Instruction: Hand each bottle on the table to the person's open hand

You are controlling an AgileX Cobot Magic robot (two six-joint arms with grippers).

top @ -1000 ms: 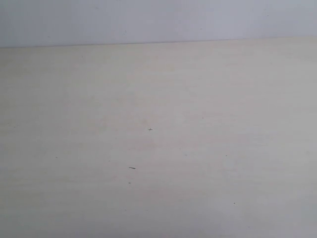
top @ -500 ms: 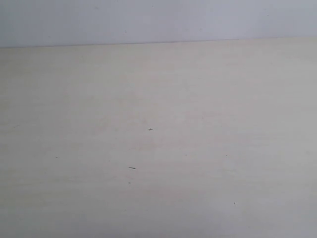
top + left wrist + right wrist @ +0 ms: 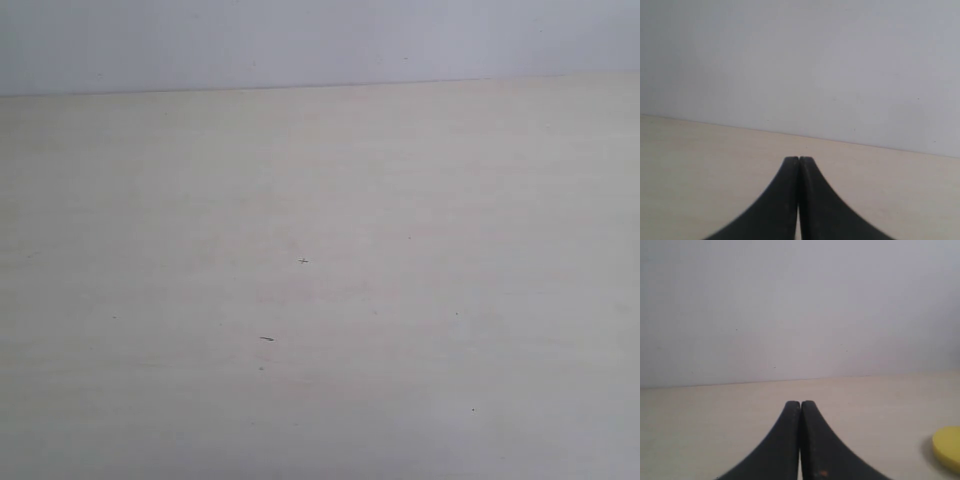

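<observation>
The frame edge cuts off a yellow disc point(image 3: 947, 448); dark specks point(image 3: 267, 339) on the table point(image 3: 480, 180) are too small to identify.

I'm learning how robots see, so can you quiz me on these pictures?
1. True or false: the left hand is wide open.
2. What colour is the round thing that the right hand camera shows? A red, B yellow, C blue.
3. Fill in: in the exterior view the table has a few tiny dark ____.
Key: 1 false, its fingers are shut together. 2 B. 3 specks.
</observation>
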